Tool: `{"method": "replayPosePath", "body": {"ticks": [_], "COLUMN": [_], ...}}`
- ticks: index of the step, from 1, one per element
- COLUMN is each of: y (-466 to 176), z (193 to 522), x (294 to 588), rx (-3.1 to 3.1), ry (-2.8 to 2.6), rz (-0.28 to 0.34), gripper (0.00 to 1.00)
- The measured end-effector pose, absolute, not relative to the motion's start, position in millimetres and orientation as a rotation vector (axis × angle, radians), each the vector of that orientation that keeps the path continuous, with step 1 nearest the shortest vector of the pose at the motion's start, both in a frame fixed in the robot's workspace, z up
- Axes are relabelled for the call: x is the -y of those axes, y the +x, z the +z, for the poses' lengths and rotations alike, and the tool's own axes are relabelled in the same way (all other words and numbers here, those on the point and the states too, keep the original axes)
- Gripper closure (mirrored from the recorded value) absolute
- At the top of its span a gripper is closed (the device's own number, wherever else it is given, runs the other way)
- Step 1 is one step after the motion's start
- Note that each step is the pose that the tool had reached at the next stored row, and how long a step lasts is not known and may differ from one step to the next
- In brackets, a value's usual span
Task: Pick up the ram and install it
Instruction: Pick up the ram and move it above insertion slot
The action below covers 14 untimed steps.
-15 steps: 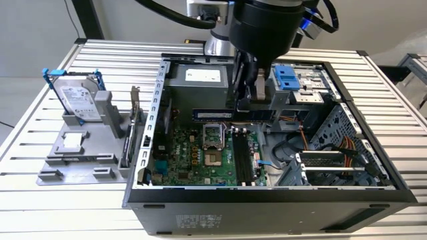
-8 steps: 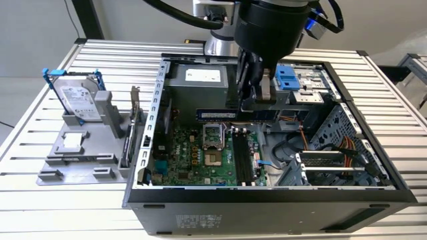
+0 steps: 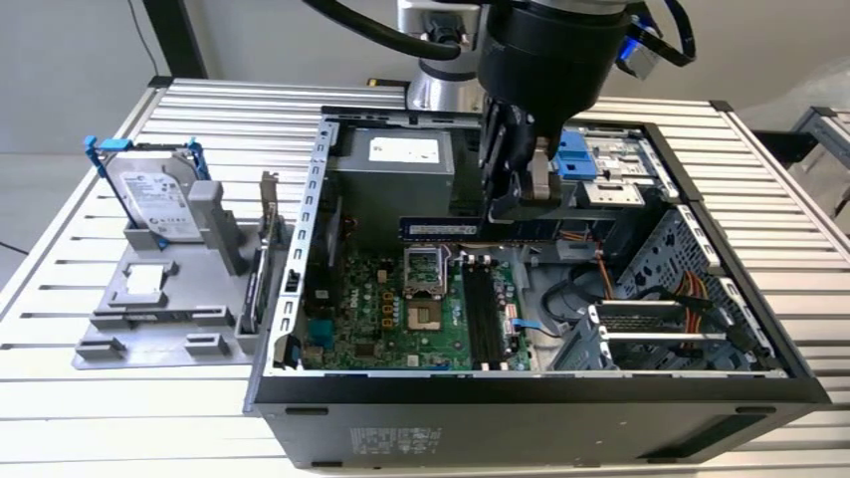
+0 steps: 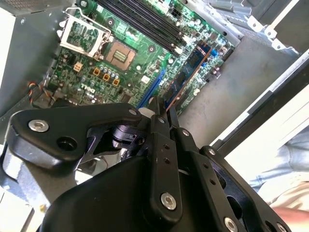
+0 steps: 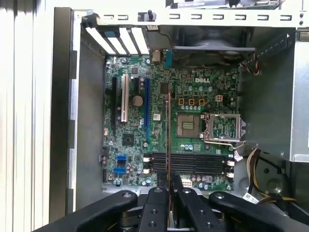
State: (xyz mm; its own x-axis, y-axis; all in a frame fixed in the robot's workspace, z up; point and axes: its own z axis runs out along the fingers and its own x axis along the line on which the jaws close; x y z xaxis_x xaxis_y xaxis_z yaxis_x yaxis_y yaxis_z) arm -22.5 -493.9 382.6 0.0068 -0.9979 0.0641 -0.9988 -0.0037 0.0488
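I see the computer case on the worktop, the motherboard in it, the ram in my hand above that board, and the hard drive on a stand at the exterior view's left.

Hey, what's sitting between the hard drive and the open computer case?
In the exterior view, a card with a metal bracket stands upright in the grey holder, between the hard drive and the case's wall.

Open computer case, centre of exterior view, on slatted desk. Inside: green motherboard with CPU socket and black memory slots; grey power supply upper centre. At the exterior view's left: hard drive in blue bracket, standing on grey fixture.
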Motion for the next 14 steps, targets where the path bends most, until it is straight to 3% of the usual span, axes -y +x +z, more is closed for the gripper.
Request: {"method": "replayPosePath", "body": {"ticks": [14], "y": [-13.5], "z": [382.6], "x": [493.9], "rx": [2.159], "ry": [2.170], "rz": [0.018], "gripper": [1.00]}}
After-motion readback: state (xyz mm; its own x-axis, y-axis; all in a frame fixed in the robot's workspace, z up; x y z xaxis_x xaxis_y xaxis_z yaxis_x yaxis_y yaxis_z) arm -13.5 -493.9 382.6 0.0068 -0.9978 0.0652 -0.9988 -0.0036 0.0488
